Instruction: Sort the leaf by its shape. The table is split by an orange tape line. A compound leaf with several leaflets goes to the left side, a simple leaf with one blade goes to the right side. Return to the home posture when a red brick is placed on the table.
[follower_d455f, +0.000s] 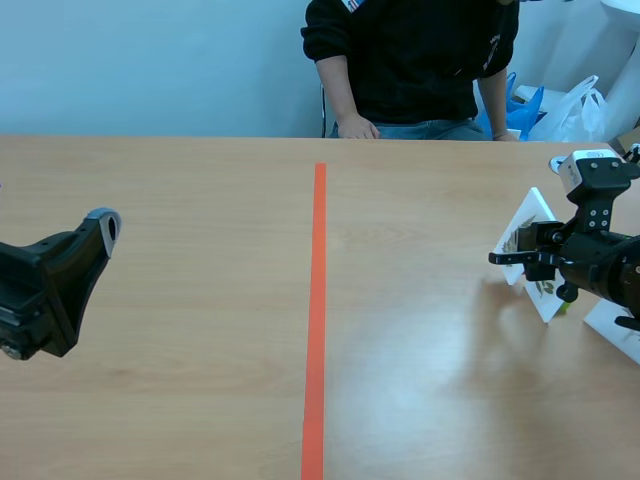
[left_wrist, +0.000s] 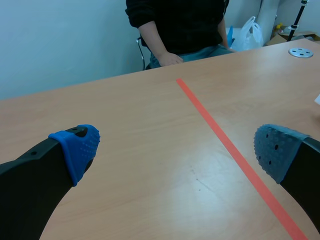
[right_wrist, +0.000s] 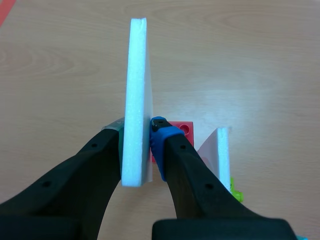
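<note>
- The table (follower_d455f: 200, 400) is split down its middle by the orange tape line (follower_d455f: 316, 320); no card is seen lying on the wood to the left of that line.
- A person (follower_d455f: 410, 60) is seated beyond the far end of the line, with a hand resting at the table's edge.
- The left gripper (follower_d455f: 100, 228) is held well to the left of the line, its fingers spread wide with nothing between them.
- The right gripper (right_wrist: 136, 132) is held well to the right of the line, its fingers clamped on the edge of a white foam card (right_wrist: 136, 75), which stands upright.
- The print on the card (follower_d455f: 535, 215) is too small for the leaf's shape to be read, so the correct side cannot be judged; the sort is taken to be at its grasp stage, with placing left to do.
- A second white card (right_wrist: 222, 155) is seen leaning just beyond the held one, farther from the line.
- A small pink-red studded block (right_wrist: 184, 129) lies behind the held card; whether it is the brick that signals a return home cannot be told.
</note>
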